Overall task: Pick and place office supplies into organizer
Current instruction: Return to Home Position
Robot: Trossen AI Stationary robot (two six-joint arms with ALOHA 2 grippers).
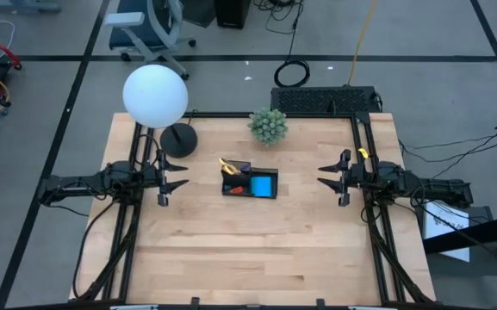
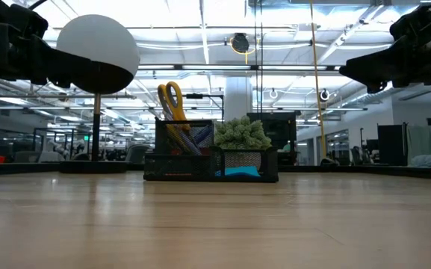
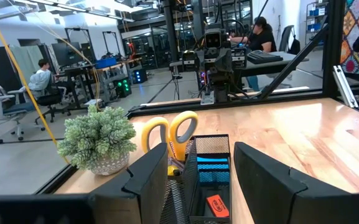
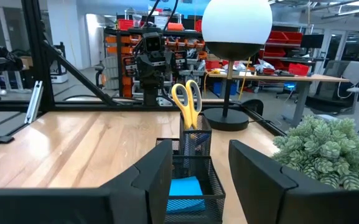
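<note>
Planks of pale wood form the table (image 1: 231, 258), nearest; at its middle stands the black mesh organizer (image 1: 250, 183), yellow-handled scissors (image 1: 228, 166) upright in its taller compartment, blue sticky-note pad (image 1: 264, 185) in its lower one; left gripper (image 1: 179, 175) and right gripper (image 1: 324, 176) hang either side, both partly open, holding nothing; behind, potted plant (image 1: 269, 126) and globe lamp (image 1: 155, 95); beyond, seated people (image 3: 42, 78) at desks.

Organizer (image 4: 198, 144): black mesh. Scissors (image 4: 186, 102) handles yellow; sticky-note pad (image 4: 184, 188) blue; small piece (image 3: 217, 205) red. Plant ball (image 1: 269, 126) green; lamp globe (image 1: 155, 95) white, lamp base (image 1: 179, 139) black.
</note>
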